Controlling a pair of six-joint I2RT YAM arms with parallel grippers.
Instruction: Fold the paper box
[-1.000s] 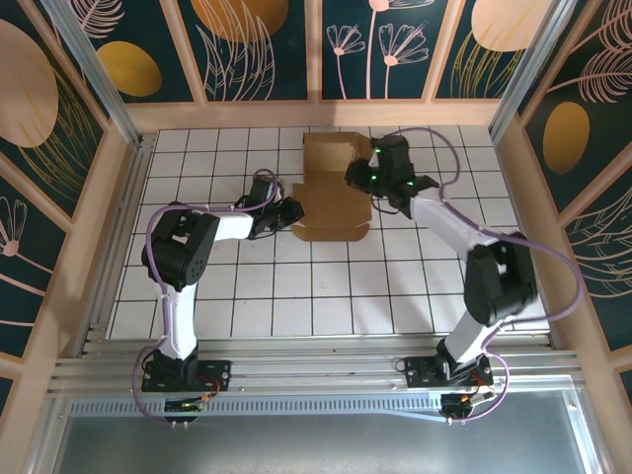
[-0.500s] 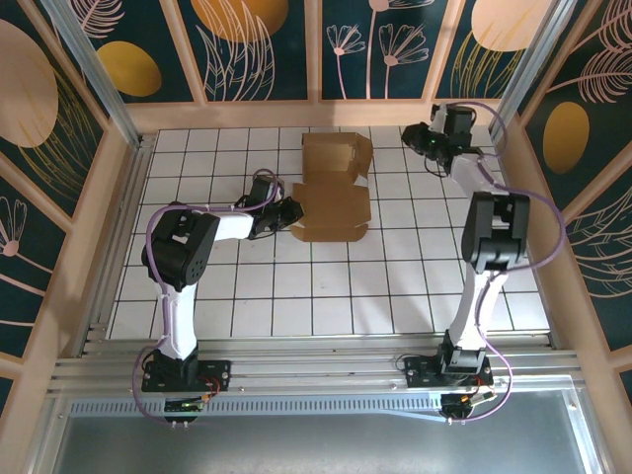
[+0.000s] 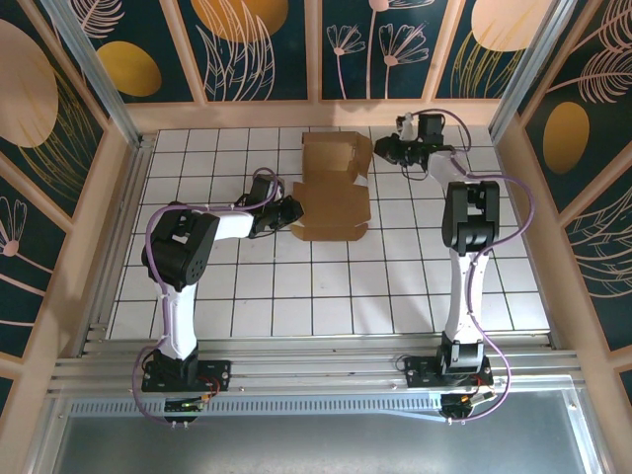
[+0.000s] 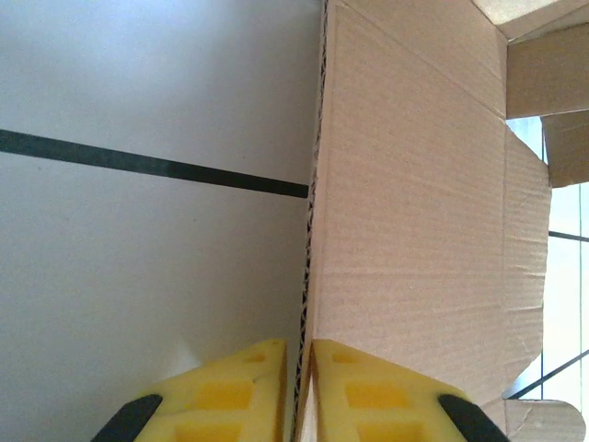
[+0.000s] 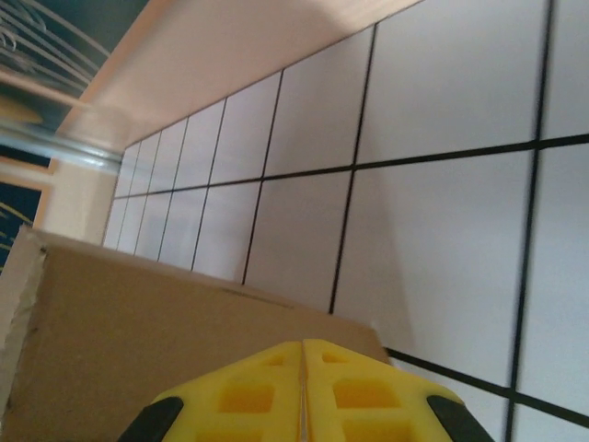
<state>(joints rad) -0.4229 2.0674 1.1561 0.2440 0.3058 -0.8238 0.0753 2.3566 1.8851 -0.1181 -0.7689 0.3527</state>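
The paper box (image 3: 334, 188) is brown corrugated cardboard, partly folded, lying at the back middle of the tiled table. My left gripper (image 3: 294, 209) is at its left edge. In the left wrist view the yellow fingers (image 4: 230, 387) are slightly open around the edge of the cardboard panel (image 4: 414, 203), which runs between them. My right gripper (image 3: 381, 151) points at the box's far right flap with its arm stretched out. In the right wrist view its tips (image 5: 303, 345) are pressed together with nothing between them, just over a cardboard flap (image 5: 138, 322).
The white tiled table (image 3: 247, 286) is ringed by wooden-framed panel walls. The back wall's wooden base (image 5: 239, 55) runs just beyond the box. A metal rail (image 3: 316, 370) crosses the near edge by the arm bases.
The right arm lifted off the box, swung out to the far right corner, then came back toward the box's far right flap. The left arm and box stayed put.
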